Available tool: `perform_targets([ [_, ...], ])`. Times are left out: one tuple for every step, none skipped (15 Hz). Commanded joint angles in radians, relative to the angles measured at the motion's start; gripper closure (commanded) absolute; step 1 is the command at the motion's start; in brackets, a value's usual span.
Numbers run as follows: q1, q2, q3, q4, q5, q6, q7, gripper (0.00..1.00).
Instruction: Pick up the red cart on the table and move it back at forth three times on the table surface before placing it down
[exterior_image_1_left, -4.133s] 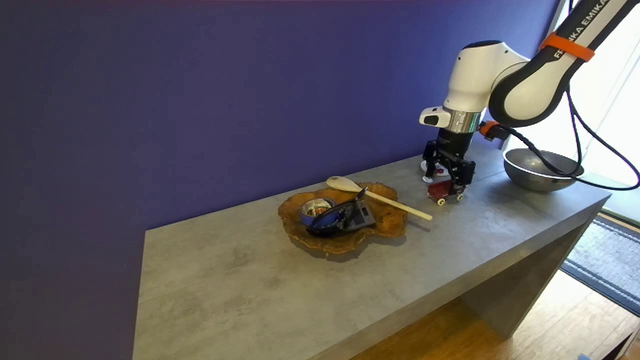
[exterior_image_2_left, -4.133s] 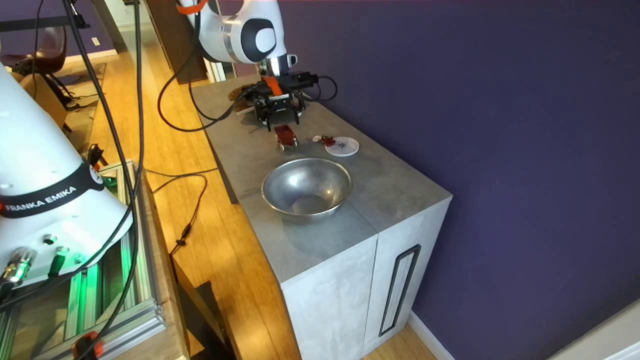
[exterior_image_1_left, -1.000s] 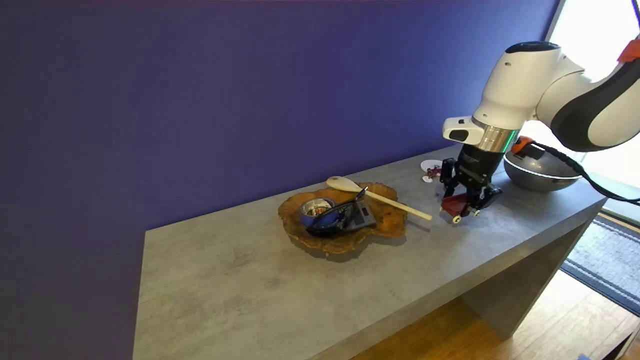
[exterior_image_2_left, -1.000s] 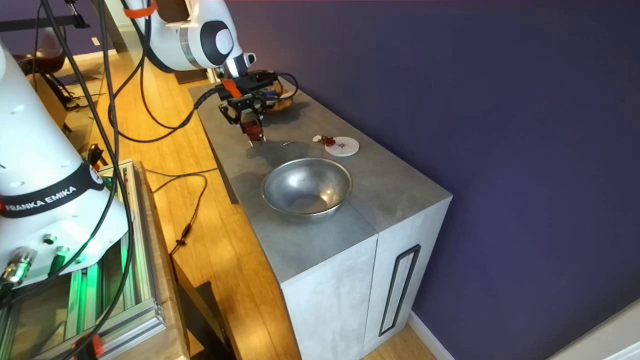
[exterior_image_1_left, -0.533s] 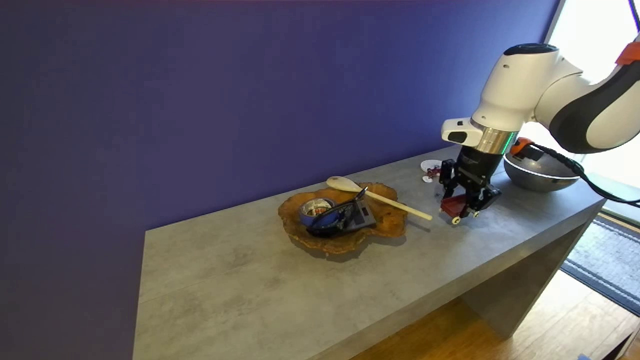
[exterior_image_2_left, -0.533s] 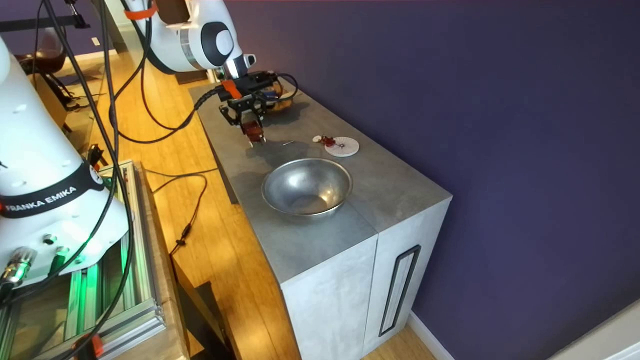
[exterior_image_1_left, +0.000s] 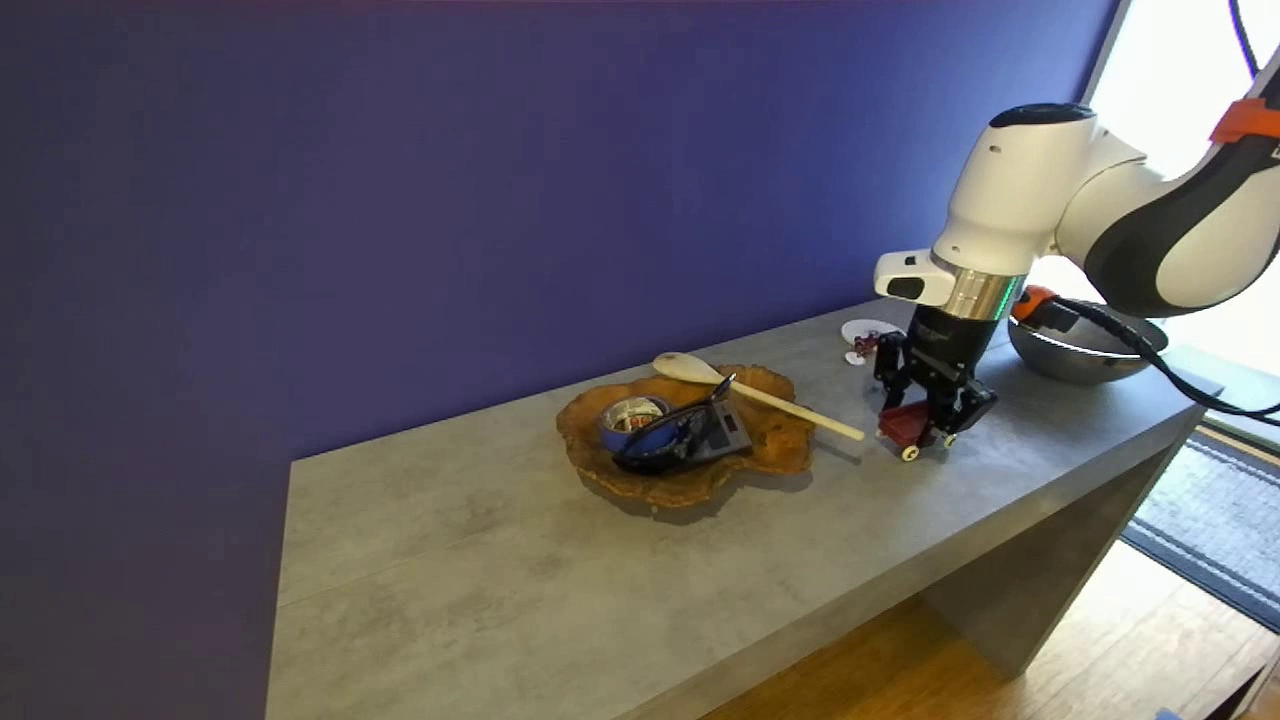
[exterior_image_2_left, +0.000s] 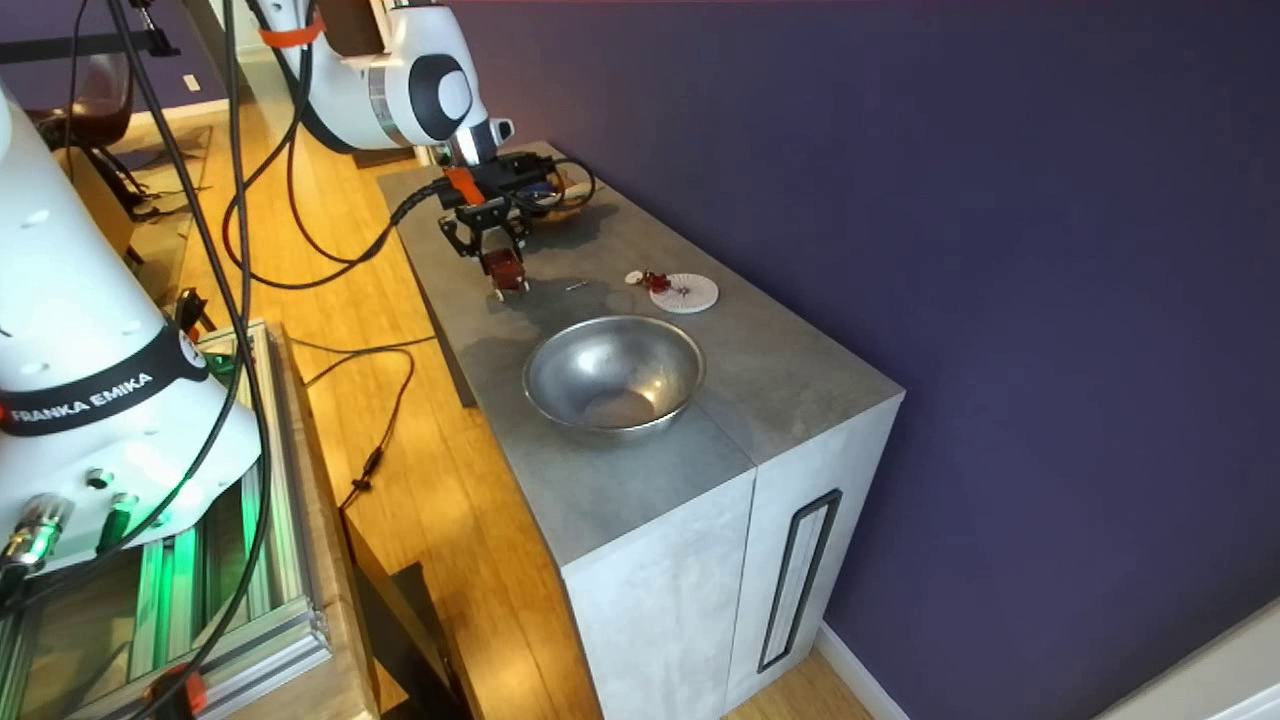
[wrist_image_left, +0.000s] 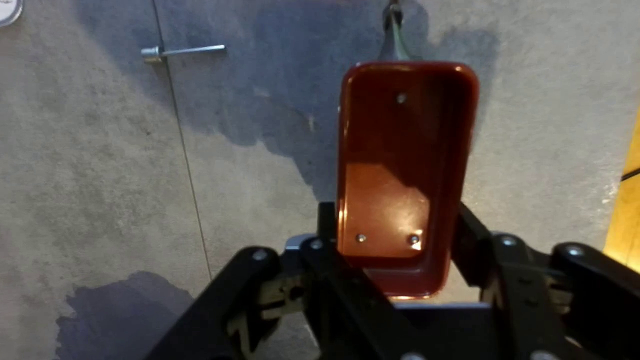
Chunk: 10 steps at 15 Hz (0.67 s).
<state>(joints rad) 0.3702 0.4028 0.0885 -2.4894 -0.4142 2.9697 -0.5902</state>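
Red cart (wrist_image_left: 400, 150): the wrist view lets you look down into its open box, screw heads showing on the bottom; its pale wheels come plain only in the exterior views.
Gripper (wrist_image_left: 397, 225): your fingers (wrist_image_left: 327, 220) sit snug against the cart's two long sides, toward its near end, and hold it between them.
Table (exterior_image_1_left: 500, 560): the cart is over the grey top, nearer the long edge away from the purple wall (exterior_image_1_left: 500, 200); whether its wheels touch, you cannot tell.
Metal pin (wrist_image_left: 195, 50): the wrist view gives you head and shaft, lying across the table's seam; in an exterior view it is just a thin stroke.
Wooden tray (exterior_image_1_left: 780, 440): in an exterior view you see it well, bearing a wooden spoon (exterior_image_1_left: 765, 398), a roll of blue tape (exterior_image_1_left: 650, 436) and some dark items (exterior_image_1_left: 725, 435); where the robot base (exterior_image_2_left: 100, 400) shows, the gripper's hardware hides much of it.
Metal bowl (exterior_image_2_left: 560, 370): you see into it freely in an exterior view; where the tray is plain, a cable (exterior_image_1_left: 1150, 356) crosses in front.
White dish (exterior_image_2_left: 690, 293): both exterior views give you this, with a small red thing (exterior_image_2_left: 656, 283) at its edge; the wrist view has only a pale rounded scrap (wrist_image_left: 7, 11) in its top left corner, too little to name.
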Motion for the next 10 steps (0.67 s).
perform_targets([
  [0.030, 0.027, -0.018, 0.034, -0.014, -0.006, 0.015, 0.69],
  [0.028, 0.038, -0.012, 0.042, -0.010, 0.002, 0.011, 0.69],
  [0.037, 0.052, -0.014, 0.056, -0.013, 0.005, 0.010, 0.69],
  [0.041, 0.062, -0.012, 0.067, -0.012, -0.002, 0.009, 0.69],
  [0.045, 0.073, -0.016, 0.077, -0.013, -0.003, 0.007, 0.69],
  [0.055, 0.080, -0.031, 0.082, -0.020, -0.007, 0.014, 0.69],
  [0.055, 0.085, -0.036, 0.083, -0.020, -0.004, 0.011, 0.69],
  [0.052, 0.089, -0.043, 0.082, -0.020, -0.004, 0.005, 0.69],
  [0.007, 0.097, -0.020, 0.085, -0.069, -0.008, 0.031, 0.69],
  [-0.002, 0.100, -0.022, 0.085, -0.079, -0.008, 0.023, 0.69],
])
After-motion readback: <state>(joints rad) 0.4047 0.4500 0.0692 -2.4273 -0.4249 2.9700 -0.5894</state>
